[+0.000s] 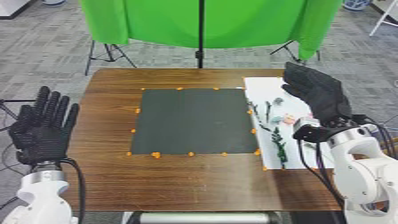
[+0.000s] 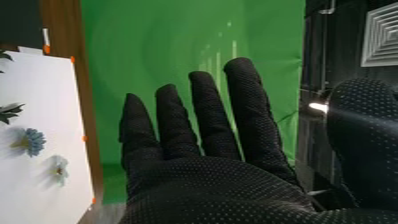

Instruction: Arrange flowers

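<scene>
Holds black-gloved right hand (image 1: 322, 95) at upper right, black-gloved left hand (image 1: 43, 136) at left edge, fingers straight and apart. Has small blue and pink flowers (image 1: 289, 119), leafy green stems (image 1: 280, 142) on white rectangular sheet (image 1: 264, 87), right of frame.

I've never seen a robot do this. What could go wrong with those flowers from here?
The right hand hovers open above the white sheet; if it comes down too hard, it might crush the blue flower. The leafy stem is thin and lies flat, so the gloved fingers could miss it or let it slip. The pink flower lies close to other flowers, so grabbing one might drag another along.
</scene>
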You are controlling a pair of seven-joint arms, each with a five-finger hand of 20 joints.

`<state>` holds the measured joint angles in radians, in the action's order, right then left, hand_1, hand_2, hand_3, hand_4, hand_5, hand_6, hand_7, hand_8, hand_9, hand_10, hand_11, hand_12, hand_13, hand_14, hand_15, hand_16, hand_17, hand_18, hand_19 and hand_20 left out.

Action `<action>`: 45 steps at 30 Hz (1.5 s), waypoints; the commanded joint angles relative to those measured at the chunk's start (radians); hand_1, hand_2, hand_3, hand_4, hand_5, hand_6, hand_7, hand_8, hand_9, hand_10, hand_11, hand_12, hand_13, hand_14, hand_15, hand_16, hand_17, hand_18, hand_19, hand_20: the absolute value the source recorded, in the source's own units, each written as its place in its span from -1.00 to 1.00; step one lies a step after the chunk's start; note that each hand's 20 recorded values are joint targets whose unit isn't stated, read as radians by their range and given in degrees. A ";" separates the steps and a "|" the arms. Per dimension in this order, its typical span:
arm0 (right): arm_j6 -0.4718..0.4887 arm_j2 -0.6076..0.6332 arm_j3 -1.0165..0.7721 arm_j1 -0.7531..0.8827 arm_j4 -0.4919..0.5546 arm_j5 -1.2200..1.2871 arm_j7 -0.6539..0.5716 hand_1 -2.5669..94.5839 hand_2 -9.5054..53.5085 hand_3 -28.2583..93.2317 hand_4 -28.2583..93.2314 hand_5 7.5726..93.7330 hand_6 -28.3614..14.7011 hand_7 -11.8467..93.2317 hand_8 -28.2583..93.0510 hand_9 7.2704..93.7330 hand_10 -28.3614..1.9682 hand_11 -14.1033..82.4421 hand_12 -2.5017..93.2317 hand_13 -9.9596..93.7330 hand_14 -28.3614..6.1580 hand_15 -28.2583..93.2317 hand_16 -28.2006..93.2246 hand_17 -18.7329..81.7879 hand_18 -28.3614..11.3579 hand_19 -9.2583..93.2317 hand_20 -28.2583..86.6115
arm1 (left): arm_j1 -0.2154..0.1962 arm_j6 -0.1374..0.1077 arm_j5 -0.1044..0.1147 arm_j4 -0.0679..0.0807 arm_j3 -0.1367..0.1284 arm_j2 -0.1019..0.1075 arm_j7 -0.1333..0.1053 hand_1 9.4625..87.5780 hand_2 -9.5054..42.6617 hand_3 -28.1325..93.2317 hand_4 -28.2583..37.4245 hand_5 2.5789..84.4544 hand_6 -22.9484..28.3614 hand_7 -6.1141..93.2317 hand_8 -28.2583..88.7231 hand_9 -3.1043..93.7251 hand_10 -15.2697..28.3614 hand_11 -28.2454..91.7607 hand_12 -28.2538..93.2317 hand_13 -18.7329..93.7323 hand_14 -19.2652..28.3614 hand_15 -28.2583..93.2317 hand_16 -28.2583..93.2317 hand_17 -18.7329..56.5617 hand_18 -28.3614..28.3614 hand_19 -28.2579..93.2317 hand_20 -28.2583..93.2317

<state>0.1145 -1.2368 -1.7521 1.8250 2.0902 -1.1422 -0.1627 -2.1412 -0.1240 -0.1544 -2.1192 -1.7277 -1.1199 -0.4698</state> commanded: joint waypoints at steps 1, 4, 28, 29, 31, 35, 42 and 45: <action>0.021 -0.006 -0.050 0.034 0.017 -0.021 -0.006 -0.68 -0.41 0.88 -0.93 -0.06 0.10 -0.59 -0.72 -0.22 -0.15 -0.62 -0.75 -0.27 -0.24 -0.40 -0.41 -0.39 -0.32 -0.53 -0.34 | -0.020 -0.001 0.016 0.003 0.000 0.003 0.006 -0.55 -0.15 0.79 -1.00 -0.02 0.17 -0.79 -0.66 -0.39 0.19 -0.35 -0.45 -0.37 0.12 -0.33 -0.63 -0.68 0.37 -0.06 -0.35; 0.054 -0.005 -0.085 0.059 0.032 -0.051 -0.007 -0.67 -0.43 0.88 -0.93 -0.06 0.10 -0.59 -0.71 -0.22 -0.17 -0.62 -0.74 -0.24 -0.30 -0.39 -0.39 -0.38 -0.37 -0.50 -0.33 | -0.023 0.003 0.023 0.002 -0.002 0.005 0.004 -0.55 -0.15 0.79 -1.00 -0.02 0.17 -0.79 -0.66 -0.39 0.19 -0.35 -0.45 -0.37 0.14 -0.32 -0.63 -0.69 0.38 -0.06 -0.35; 0.027 0.122 -0.002 0.229 0.145 -1.282 -0.202 -0.39 -1.00 0.73 -1.00 0.39 0.05 -0.38 -0.74 0.26 -0.32 0.28 -0.31 0.29 -0.26 0.73 -0.05 -0.01 -0.74 0.91 0.15 | -0.046 -0.002 0.059 -0.009 -0.002 -0.009 0.009 -0.55 -0.14 0.78 -1.00 0.05 0.23 -0.75 -0.65 -0.23 0.31 -0.29 -0.41 -0.25 0.27 -0.24 -0.62 -0.68 0.41 -0.03 -0.35; 0.057 0.126 0.011 0.223 0.143 -1.294 -0.223 -0.38 -1.00 0.72 -1.00 0.41 0.08 -0.35 -0.74 0.26 -0.31 0.33 -0.28 0.30 -0.25 0.74 -0.04 0.00 -0.75 0.93 0.16 | -0.047 -0.003 0.060 -0.009 -0.002 -0.009 0.006 -0.55 -0.14 0.78 -1.00 0.06 0.23 -0.75 -0.65 -0.23 0.31 -0.29 -0.41 -0.25 0.27 -0.24 -0.62 -0.68 0.41 -0.03 -0.35; 0.123 0.132 0.035 0.213 0.139 -1.314 -0.268 -0.38 -1.00 0.71 -1.00 0.42 0.10 -0.30 -0.74 0.27 -0.30 0.39 -0.25 0.32 -0.25 0.75 -0.03 0.00 -0.77 0.94 0.18 | -0.042 -0.003 0.058 -0.007 -0.003 -0.015 0.016 -0.55 -0.13 0.78 -1.00 0.06 0.23 -0.74 -0.65 -0.23 0.31 -0.29 -0.40 -0.25 0.27 -0.23 -0.62 -0.68 0.42 -0.03 -0.34; 0.194 0.140 0.084 0.202 0.109 -1.374 -0.316 -0.41 -1.00 0.66 -1.00 0.42 0.11 -0.25 -0.75 0.26 -0.33 0.41 -0.22 0.32 -0.27 0.76 -0.01 0.01 -0.78 0.95 0.19 | -0.041 0.000 0.049 -0.007 -0.005 -0.020 0.024 -0.55 -0.13 0.78 -1.00 0.07 0.23 -0.74 -0.65 -0.22 0.32 -0.28 -0.40 -0.24 0.28 -0.22 -0.62 -0.68 0.42 -0.02 -0.34; 0.233 0.139 0.149 0.185 0.066 -1.368 -0.332 -0.43 -1.00 0.57 -1.00 0.42 0.10 -0.20 -0.74 0.25 -0.39 0.48 -0.19 0.32 -0.33 0.79 0.00 0.00 -0.86 0.97 0.24 | -0.045 0.008 0.056 -0.006 -0.006 -0.024 0.038 -0.55 -0.12 0.78 -1.00 0.07 0.24 -0.75 -0.65 -0.20 0.33 -0.29 -0.40 -0.23 0.30 -0.21 -0.63 -0.68 0.42 -0.02 -0.34; 0.264 0.137 0.180 0.168 0.057 -1.391 -0.344 -0.42 -1.00 0.55 -1.00 0.42 0.10 -0.18 -0.74 0.25 -0.40 0.48 -0.18 0.32 -0.33 0.80 0.01 0.00 -0.87 0.97 0.25 | -0.044 0.008 0.055 -0.005 -0.009 -0.022 0.040 -0.55 -0.12 0.78 -1.00 0.07 0.24 -0.75 -0.65 -0.19 0.34 -0.29 -0.40 -0.23 0.30 -0.20 -0.63 -0.68 0.43 -0.02 -0.34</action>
<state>0.3454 -1.1009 -1.6193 2.0107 2.1657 -2.5151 -0.4951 -2.1740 -0.1228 -0.1018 -2.1305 -1.7367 -1.1354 -0.4419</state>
